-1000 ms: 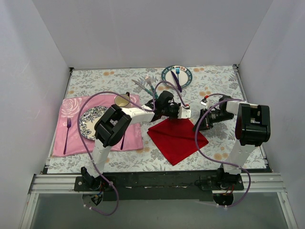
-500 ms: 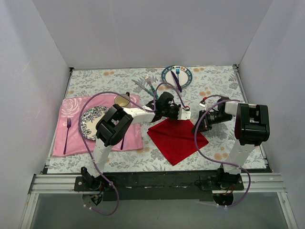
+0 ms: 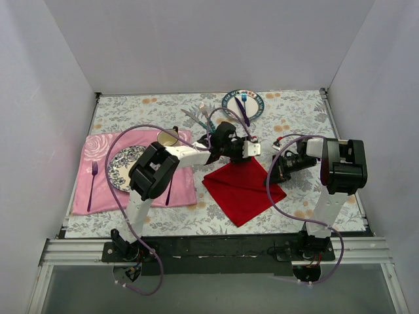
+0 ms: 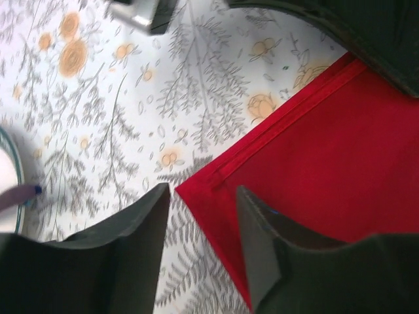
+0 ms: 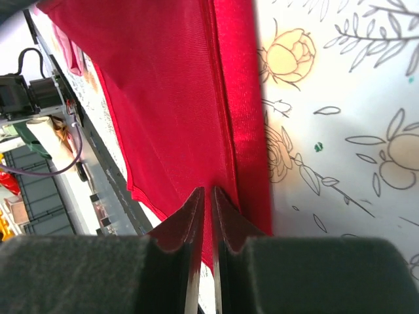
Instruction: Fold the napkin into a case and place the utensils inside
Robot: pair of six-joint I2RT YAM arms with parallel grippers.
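Right, from the top camera first: the napkin lies on the desk as a red diamond between my two arms. It looks flat, and it is already folded in layers. The left pincer hangs over its far corner and the right pincer sits at its right-hand corner. The utensils, teal-handled, lie at the far side of the desk, well apart from the cloth and untouched. By my reckoning the folding is already under way. The folding is still to be finished, then the fork and knife have to be fetched and slid in.

On the left wrist camera, the left pincer is released, its fingers spread to either side of the napkin's pointed corner. The corner lies in the gap between them. I cannot tell from this angle whether the fingertips touch the cloth or hover just over it. A doubled band runs along the red edge. It looks like a folded layer.

On the right wrist camera, the right pincer is drawn in to a bare slit. A raised ridge of the napkin runs straight into that slit, so I judge it clenched on the cloth's edge. Patterned desk shows just beside the cloth.
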